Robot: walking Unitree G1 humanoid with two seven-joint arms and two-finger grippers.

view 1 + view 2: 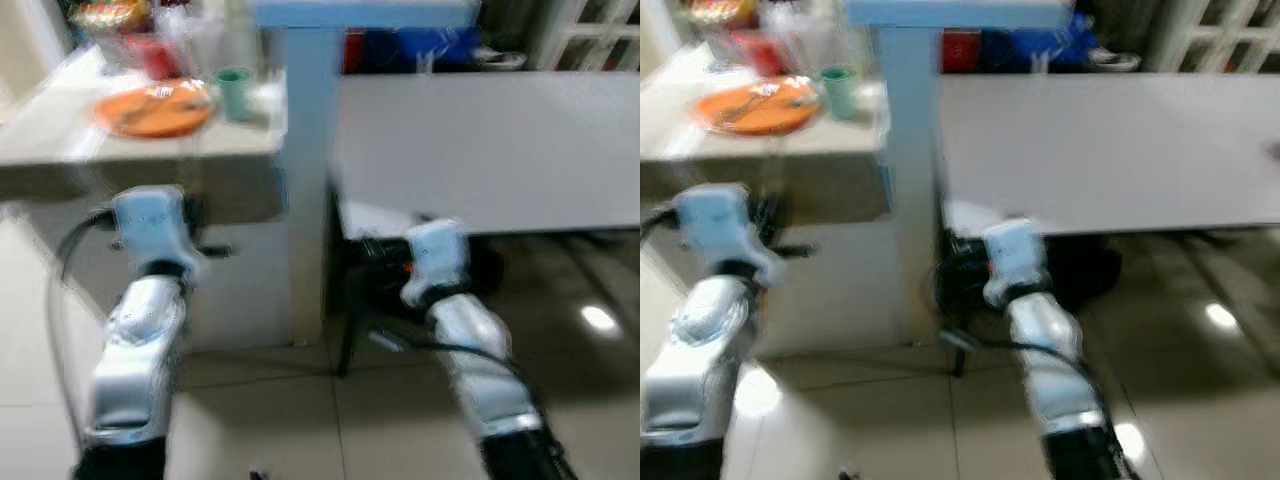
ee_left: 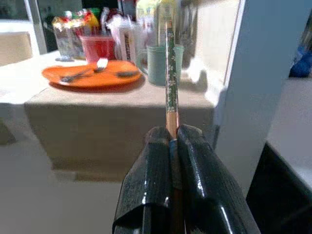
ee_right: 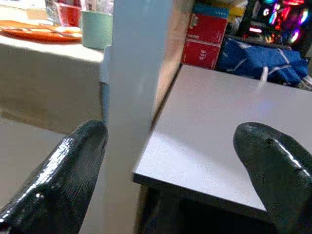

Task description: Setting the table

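Observation:
My left gripper (image 2: 169,136) is shut on a thin chopstick (image 2: 169,73) with a green patterned upper end that points toward the beige counter (image 2: 97,97). On that counter lies an orange plate (image 1: 150,108) holding a fork and spoons, with a green cup (image 1: 235,92) beside it and a red cup (image 2: 97,47) behind. My right gripper (image 3: 170,131) is open with nothing between its fingers, held low before the white table (image 1: 480,150). Both arms reach forward, the left arm (image 1: 145,290) in front of the counter.
A pale blue post (image 1: 305,180) stands between the counter and the white table. Bottles and packets (image 2: 73,24) crowd the counter's back. Red boxes and a blue bag (image 3: 253,56) sit beyond the white table. A dark chair (image 1: 380,290) stands under it on a glossy tiled floor.

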